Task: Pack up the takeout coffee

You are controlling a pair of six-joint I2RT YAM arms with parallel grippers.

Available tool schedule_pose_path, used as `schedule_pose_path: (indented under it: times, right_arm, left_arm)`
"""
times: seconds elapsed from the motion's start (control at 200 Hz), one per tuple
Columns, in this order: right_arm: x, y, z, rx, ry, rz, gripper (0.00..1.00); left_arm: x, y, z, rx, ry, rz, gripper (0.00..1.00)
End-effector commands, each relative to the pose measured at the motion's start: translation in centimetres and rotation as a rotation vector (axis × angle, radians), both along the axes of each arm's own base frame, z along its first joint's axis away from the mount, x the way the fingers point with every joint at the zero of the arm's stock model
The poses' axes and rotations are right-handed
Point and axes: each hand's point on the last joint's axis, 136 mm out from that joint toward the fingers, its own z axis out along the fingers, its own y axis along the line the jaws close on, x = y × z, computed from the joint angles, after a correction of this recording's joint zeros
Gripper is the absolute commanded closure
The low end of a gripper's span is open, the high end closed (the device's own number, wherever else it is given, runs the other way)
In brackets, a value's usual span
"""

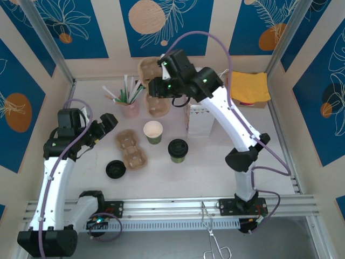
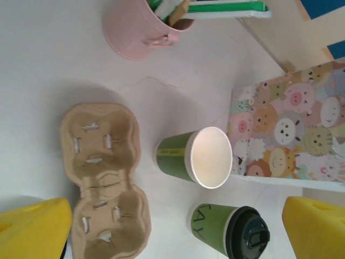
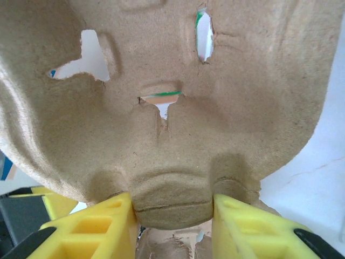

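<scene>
Top view, right gripper (image 1: 161, 87): it is clamping a pulp carrier (image 1: 157, 106) and holding it in the air at the back of the table, just beside the pink straw holder (image 1: 129, 108).
Top view, left gripper (image 1: 110, 120): it is hanging wide open with nothing in it, near a second carrier (image 1: 132, 149) lying flat.
Top view, cups: the open cup (image 1: 153, 131) and the lidded cup (image 1: 177, 150) are standing between the arms, with a loose lid (image 1: 115, 169) well apart.
Left wrist, target: the cups are standing just beside the patterned bag (image 2: 291, 137) (a judgement: the lifted carrier should be heading for bare table near them).
Right wrist, grip: the yellow fingers (image 3: 102, 226) are pinching the carrier's narrow middle.
Right wrist, advice: pulp bends, so moving slowly and keeping it level is probably the safest way to go.
</scene>
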Motion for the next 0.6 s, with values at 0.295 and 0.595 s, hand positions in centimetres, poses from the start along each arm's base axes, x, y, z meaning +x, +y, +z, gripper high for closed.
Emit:
schedule_pose_path:
  times: [0.295,0.595]
  right_arm:
    - [2.3,-9.1,4.3,-0.031,-0.143,-0.161,0.64]
    - [4.9,-15.1,3.1,-0.112,-0.183,-0.280,0.64]
  left_arm:
    - [0.6,-4.8,1.0,-0.071,-0.082,-0.122,0.00]
    - [0.9,-9.3,1.8,-0.036,-0.124,-0.265,0.00]
